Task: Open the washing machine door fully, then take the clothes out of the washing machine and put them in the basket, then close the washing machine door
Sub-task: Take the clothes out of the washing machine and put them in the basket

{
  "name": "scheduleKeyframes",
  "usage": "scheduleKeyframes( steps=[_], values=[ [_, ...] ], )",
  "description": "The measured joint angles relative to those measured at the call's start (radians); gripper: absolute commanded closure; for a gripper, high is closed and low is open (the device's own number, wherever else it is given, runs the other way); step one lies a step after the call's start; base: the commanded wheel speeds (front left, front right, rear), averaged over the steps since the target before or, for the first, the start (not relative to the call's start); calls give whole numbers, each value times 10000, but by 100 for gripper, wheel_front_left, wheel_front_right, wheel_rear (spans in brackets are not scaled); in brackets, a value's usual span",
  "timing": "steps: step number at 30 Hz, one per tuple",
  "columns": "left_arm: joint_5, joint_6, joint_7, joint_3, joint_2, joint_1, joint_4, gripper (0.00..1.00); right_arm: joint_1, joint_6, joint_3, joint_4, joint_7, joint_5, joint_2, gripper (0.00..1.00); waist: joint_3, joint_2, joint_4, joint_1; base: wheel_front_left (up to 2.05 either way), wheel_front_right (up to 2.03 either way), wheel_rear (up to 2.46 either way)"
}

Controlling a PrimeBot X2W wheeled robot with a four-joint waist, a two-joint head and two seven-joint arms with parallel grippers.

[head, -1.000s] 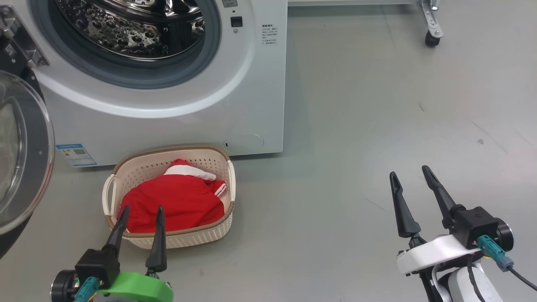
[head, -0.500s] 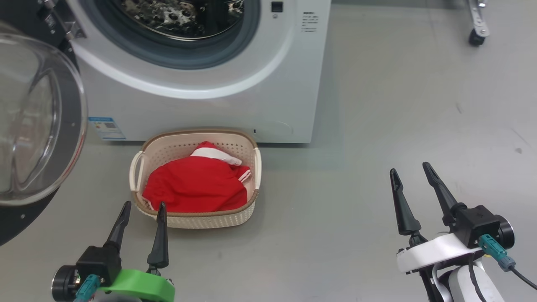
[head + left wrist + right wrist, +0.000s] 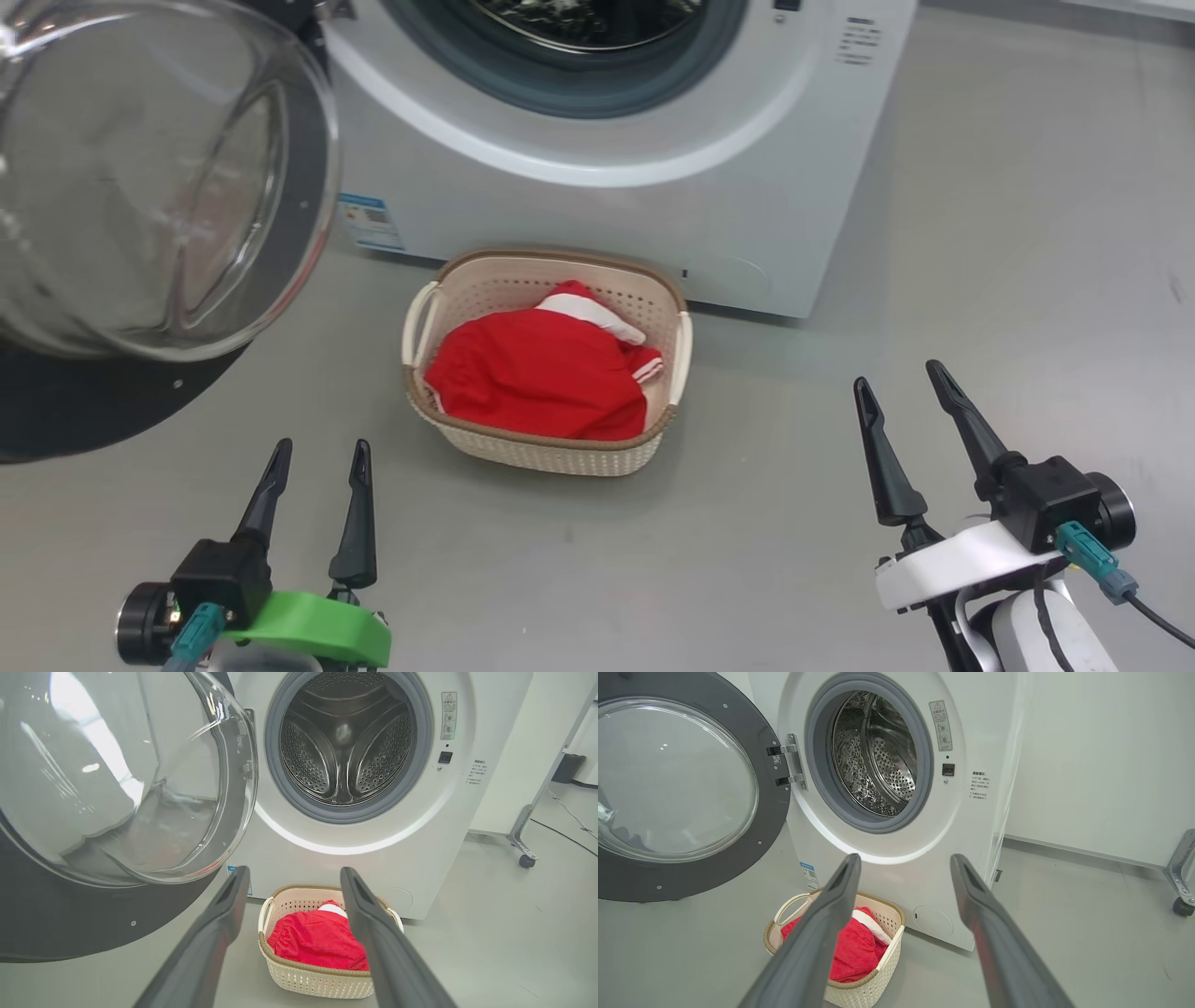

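The red clothes lie in the cream basket on the floor before the white washing machine. The washing machine door stands swung open to the left, its glass bowl bulging toward me. The steel drum shows no fabric inside. My left gripper is open, low at the left, short of the basket and holding nothing. My right gripper is open at the right over bare floor, also holding nothing. In the wrist views I see the clothes, the basket and the door.
Grey floor spreads to the right of the machine. A metal frame leg with a caster stands at the far right by the white wall. A blue label sticker is on the machine's lower left front.
The head camera has turned left and drawn back, so machine, basket and door slid right and up in view. Both grippers stay open; the left one now sits clear of the basket.
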Motion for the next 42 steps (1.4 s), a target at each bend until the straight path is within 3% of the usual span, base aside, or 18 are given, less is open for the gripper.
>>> scheduleKeyframes(
  steps=[9,19,42],
  values=[
    [-2,84,0,-12,-4,2,123,0,-4,84,167,107,-2,-73,-52,0,-54,0,1268,0,0,0,0],
    [-2,207,0,100,-6,15,171,0,2,86,311,238,0,-71,-40,0,-346,0,2073,0,0,0,0],
    [0,349,0,318,-6,221,-140,0,3,161,577,397,-2,23,-15,0,-782,0,2548,0,0,0,0]
  ],
)
